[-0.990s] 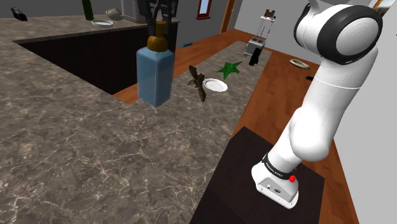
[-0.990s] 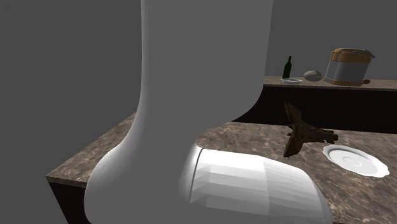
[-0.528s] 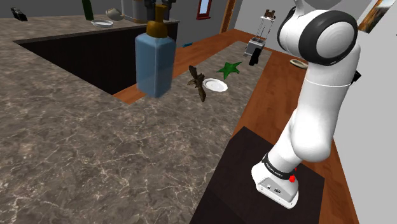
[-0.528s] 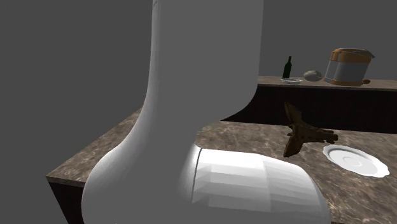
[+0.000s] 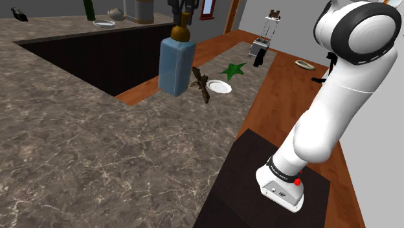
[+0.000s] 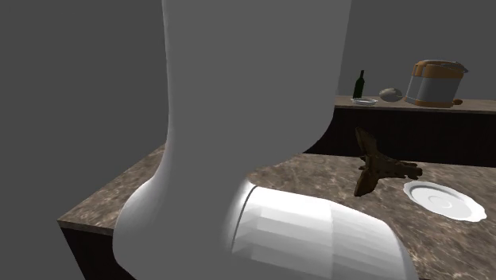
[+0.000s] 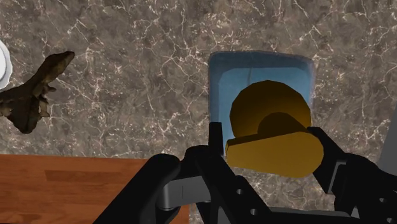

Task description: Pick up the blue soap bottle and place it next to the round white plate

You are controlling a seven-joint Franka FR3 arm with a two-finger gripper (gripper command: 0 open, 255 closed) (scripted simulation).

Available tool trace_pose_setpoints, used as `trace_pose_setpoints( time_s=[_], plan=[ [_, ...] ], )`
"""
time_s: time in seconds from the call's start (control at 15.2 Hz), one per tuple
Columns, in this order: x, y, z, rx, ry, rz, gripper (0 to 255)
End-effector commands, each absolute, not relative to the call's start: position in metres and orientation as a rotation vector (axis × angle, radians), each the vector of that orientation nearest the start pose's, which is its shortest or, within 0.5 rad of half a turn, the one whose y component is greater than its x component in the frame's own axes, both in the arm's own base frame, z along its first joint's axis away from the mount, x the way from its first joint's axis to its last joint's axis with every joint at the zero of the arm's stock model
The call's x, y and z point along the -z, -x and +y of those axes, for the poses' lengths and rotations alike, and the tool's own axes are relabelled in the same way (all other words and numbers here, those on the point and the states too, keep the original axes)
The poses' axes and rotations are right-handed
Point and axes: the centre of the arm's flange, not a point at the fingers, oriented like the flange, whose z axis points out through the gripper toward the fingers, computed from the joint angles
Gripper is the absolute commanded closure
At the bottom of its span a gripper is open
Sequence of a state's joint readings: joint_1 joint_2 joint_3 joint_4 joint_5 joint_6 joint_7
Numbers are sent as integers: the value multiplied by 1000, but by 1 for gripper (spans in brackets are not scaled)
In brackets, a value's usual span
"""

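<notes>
Shoulder view: the black gripper (image 5: 183,8) pinches the gold pump top of the blue soap bottle (image 5: 176,68). The bottle hangs upright above the marbled counter (image 5: 97,149), just to the view's left of a brown animal figure (image 5: 201,84). The round white plate (image 5: 219,86) lies just beyond that figure, and a green star (image 5: 233,68) sits farther back. The wrist view looks straight down, with both fingers (image 7: 215,143) clasping the pump from either side. In the second exterior view the white arm (image 6: 238,119) looms in front, while a dark bottle (image 6: 359,84) and a cooker (image 6: 435,83) stand on the far counter.
</notes>
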State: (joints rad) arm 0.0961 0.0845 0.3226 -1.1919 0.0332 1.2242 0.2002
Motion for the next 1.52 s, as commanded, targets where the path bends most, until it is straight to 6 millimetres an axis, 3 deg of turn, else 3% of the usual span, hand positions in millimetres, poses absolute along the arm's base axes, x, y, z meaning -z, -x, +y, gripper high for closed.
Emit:
trace_pose_setpoints(
  time_s=[0.0,1.45],
  plan=[
    [-713,-486,184,-97,3077,-354,255],
    [-625,-466,-92,-97,3077,-354,255]
  ],
)
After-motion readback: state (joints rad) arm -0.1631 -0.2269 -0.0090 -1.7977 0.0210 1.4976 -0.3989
